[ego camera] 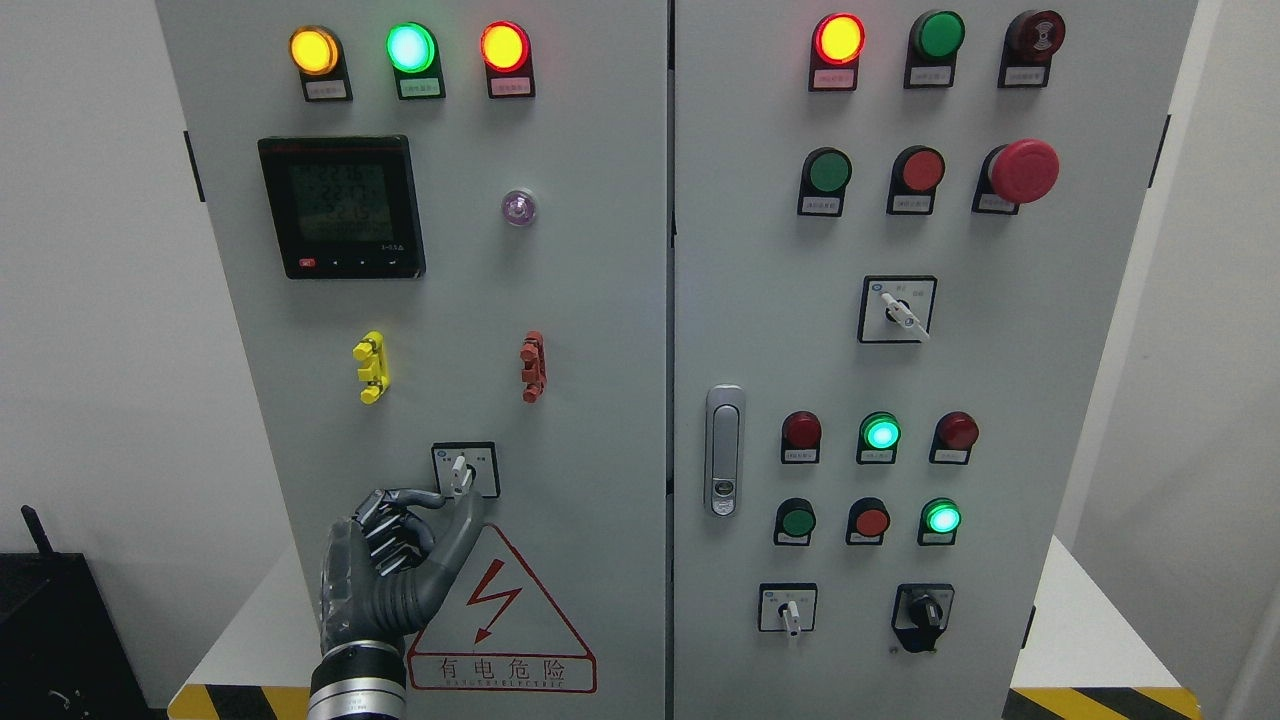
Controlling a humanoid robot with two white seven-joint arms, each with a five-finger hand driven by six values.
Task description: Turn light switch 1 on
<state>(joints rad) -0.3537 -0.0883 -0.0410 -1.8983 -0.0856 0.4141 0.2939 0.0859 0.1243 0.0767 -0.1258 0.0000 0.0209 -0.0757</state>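
Grey steel fills the view: a two-door electrical cabinet (600, 300) standing on a white base edged with yellow-and-black hazard stripes (225, 697). Low on the left door, below a digital meter (341, 206) and above a red high-voltage warning triangle (502, 615), sits the rotary switch (465, 470), a small white lever on a square black-framed plate. Its lever stands near upright, long axis vertical, tip seemingly tilted slightly left, though fingers partly cover it. The left hand (400, 560), its arm rising from the bottom edge, pinches the lever between thumb and forefinger, other fingers curled. Amber, green and red lamps (410, 47) glow above.
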